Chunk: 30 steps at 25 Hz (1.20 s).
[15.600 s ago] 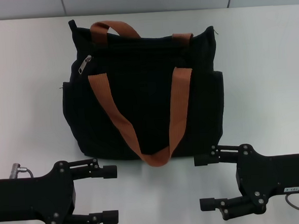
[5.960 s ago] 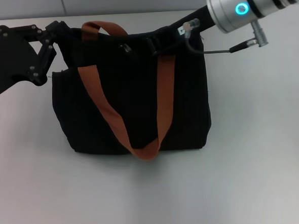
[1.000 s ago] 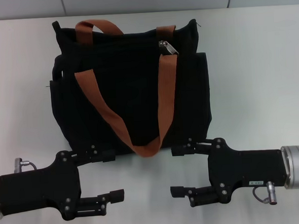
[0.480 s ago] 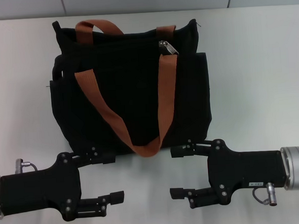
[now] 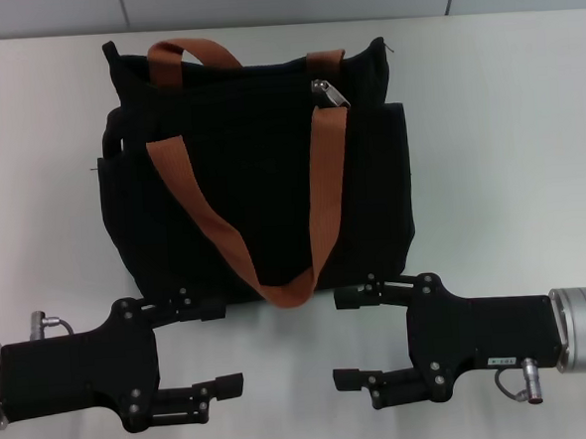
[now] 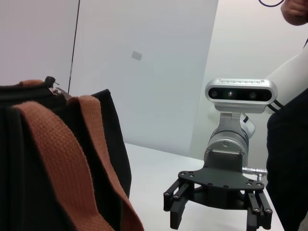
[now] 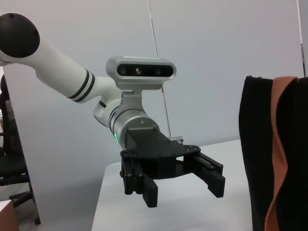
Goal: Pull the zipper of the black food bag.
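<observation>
The black food bag [image 5: 262, 201] stands on the white table, its orange-brown straps [image 5: 194, 201] hanging down the front. The zipper pull [image 5: 330, 93], small and silver, lies on the top edge near the right strap. My left gripper [image 5: 221, 346] is open and empty on the table just in front of the bag's left corner. My right gripper [image 5: 346, 338] is open and empty in front of the bag's right half. The right wrist view shows the left gripper [image 7: 185, 195] open beside the bag [image 7: 257, 144]. The left wrist view shows the right gripper [image 6: 214, 222] open beside the bag [image 6: 29, 192].
The white table [image 5: 509, 166] stretches to both sides of the bag. A pale wall runs along its far edge [image 5: 290, 1]. A person's dark clothing [image 6: 288, 159] shows at the edge of the left wrist view.
The zipper pull, near the bag's left end at first, now sits near the right strap. Both arms have come back down in front of the bag. Nothing moved in the last second.
</observation>
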Each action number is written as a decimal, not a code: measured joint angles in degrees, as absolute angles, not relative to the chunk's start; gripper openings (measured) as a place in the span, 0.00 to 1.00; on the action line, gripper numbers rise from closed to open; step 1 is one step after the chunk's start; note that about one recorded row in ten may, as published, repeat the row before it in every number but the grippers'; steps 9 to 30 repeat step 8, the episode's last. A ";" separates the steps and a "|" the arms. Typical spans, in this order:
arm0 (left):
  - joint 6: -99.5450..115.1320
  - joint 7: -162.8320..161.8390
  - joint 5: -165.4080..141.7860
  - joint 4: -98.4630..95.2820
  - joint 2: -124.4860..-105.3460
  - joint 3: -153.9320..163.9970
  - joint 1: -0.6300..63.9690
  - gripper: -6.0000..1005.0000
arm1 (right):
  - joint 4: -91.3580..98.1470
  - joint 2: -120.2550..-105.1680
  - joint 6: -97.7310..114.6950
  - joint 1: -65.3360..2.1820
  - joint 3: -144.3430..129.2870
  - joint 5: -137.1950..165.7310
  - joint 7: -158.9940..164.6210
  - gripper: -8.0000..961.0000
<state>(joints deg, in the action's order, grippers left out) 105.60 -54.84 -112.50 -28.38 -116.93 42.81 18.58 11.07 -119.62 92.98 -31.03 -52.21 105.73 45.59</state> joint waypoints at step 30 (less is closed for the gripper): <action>105.60 -54.84 -112.50 -28.38 -116.86 42.80 18.55 0.80 | 11.07 -119.62 92.84 -31.03 -52.21 105.73 45.59 0.85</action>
